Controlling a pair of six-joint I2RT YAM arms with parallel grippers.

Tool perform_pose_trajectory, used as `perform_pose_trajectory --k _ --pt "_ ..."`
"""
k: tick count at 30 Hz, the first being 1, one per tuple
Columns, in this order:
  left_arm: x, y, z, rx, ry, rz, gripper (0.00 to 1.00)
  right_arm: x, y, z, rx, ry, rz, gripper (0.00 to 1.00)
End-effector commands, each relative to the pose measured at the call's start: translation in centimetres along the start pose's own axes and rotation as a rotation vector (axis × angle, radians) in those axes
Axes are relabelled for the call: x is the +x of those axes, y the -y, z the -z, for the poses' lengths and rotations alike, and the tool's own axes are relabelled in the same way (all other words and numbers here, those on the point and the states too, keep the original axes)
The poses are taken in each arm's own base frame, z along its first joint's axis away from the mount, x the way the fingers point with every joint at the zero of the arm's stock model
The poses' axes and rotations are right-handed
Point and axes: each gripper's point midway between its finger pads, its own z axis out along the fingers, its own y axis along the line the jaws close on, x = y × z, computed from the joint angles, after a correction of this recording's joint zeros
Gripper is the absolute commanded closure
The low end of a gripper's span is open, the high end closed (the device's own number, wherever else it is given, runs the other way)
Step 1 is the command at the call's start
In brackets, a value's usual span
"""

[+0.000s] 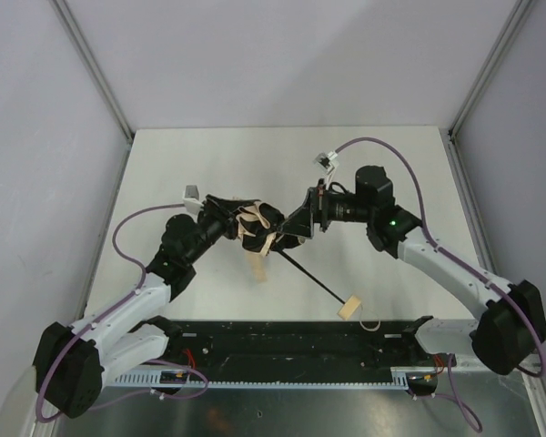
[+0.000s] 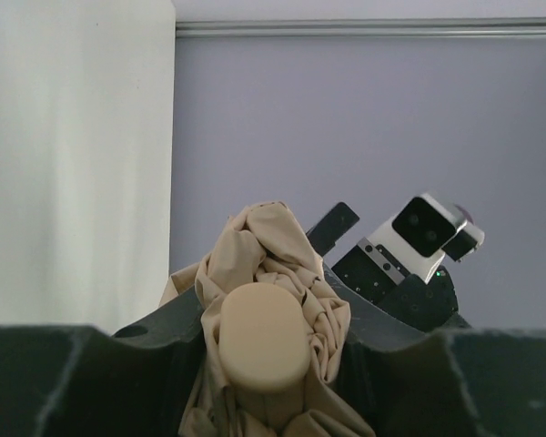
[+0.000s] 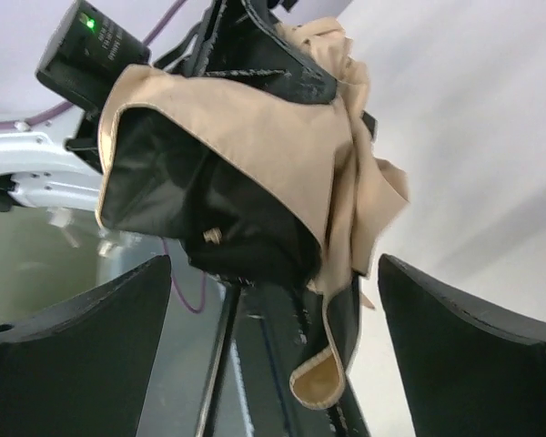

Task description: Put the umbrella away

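From above, the umbrella point(image 1: 253, 229) is at mid-table point(image 1: 255, 155), its beige fabric bunched up. The left gripper point(image 1: 241, 218) reaches in from 9 o'clock and is clamped on the bunch. The right gripper point(image 1: 293, 229) faces it from 3 o'clock, just beside the fabric. The dark shaft point(image 1: 311, 279) runs out toward 5 o'clock and ends in the tan handle point(image 1: 349, 308), which lies near the black rail point(image 1: 291, 344). A thin loop point(image 1: 371, 324) trails from the handle at 4 o'clock.

In the left wrist view, crumpled fabric and a round tan cap point(image 2: 264, 339) sit gripped between that gripper's dark fingers point(image 2: 73, 382). The right gripper and its camera block stand behind, at 2 o'clock. A grey wall point(image 2: 346, 127) fills the background.

In the right wrist view, the two fingers point(image 3: 73, 355) stand wide apart at 8 and 4 o'clock, holding nothing. Between and beyond them hangs the fabric with its dark lining. The left arm lies behind it at 11 o'clock.
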Motion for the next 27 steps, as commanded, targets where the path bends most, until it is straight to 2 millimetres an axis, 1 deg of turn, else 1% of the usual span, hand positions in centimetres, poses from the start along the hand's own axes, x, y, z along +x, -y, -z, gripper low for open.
perform_pose_trajectory --k 1,3,4,7,9,11,14,16,19,22,23,24,25,26,27 --pt "0.8 2.8 0.6 0.089 -0.044 -0.039 1.00 -1.5 -4.9 -1.7 -0.196 0.046 -0.049 0.01" --pt "1.1 2.1 0.5 0.067 -0.063 -0.033 1.00 -1.5 -6.1 -2.4 -0.220 0.060 -0.036 0.01" --pt "1.3 1.8 0.4 0.055 -0.071 -0.028 1.00 -1.5 -6.3 -2.7 -0.221 0.065 -0.040 0.01" --pt "1.8 1.0 0.3 0.034 -0.089 -0.022 1.00 -1.4 -6.1 -3.7 -0.180 0.066 -0.048 0.04" --pt "2.0 0.9 0.3 0.028 -0.092 -0.025 1.00 -0.8 -5.6 -4.9 -0.116 0.036 -0.030 0.09" --pt "2.2 1.0 0.2 0.030 -0.093 -0.027 1.00 0.1 -4.9 -5.9 -0.069 -0.007 -0.035 0.18" --pt "2.5 1.6 0.2 0.041 -0.095 -0.037 1.00 1.1 -4.1 -6.9 -0.044 -0.042 -0.038 0.34" --pt "2.8 1.9 0.2 0.044 -0.102 -0.047 1.00 1.3 -3.9 -7.4 -0.053 -0.050 -0.038 0.40" --pt "3.4 1.9 0.2 0.043 -0.118 -0.047 1.00 1.4 -4.0 -8.1 -0.078 -0.052 -0.043 0.44" --pt "3.4 2.2 0.4 0.048 -0.113 -0.050 1.00 1.2 -4.0 -8.3 -0.092 -0.044 -0.036 0.50" --pt "3.5 2.2 0.4 0.049 -0.113 -0.056 1.00 1.2 -4.1 -8.4 -0.101 -0.046 -0.032 0.54" --pt "3.6 2.3 0.4 0.049 -0.117 -0.064 1.00 1.1 -4.4 -8.4 -0.116 -0.046 -0.025 0.64" --pt "3.7 2.3 0.4 0.048 -0.123 -0.071 1.00 1.0 -4.5 -8.4 -0.129 -0.047 -0.023 0.79" --pt "3.8 2.1 0.5 0.044 -0.128 -0.073 1.00 0.9 -4.6 -8.4 -0.133 -0.046 -0.030 0.90" --pt "3.9 2.1 0.5 0.044 -0.131 -0.078 1.00 0.9 -4.8 -8.4 -0.142 -0.047 -0.038 0.95"
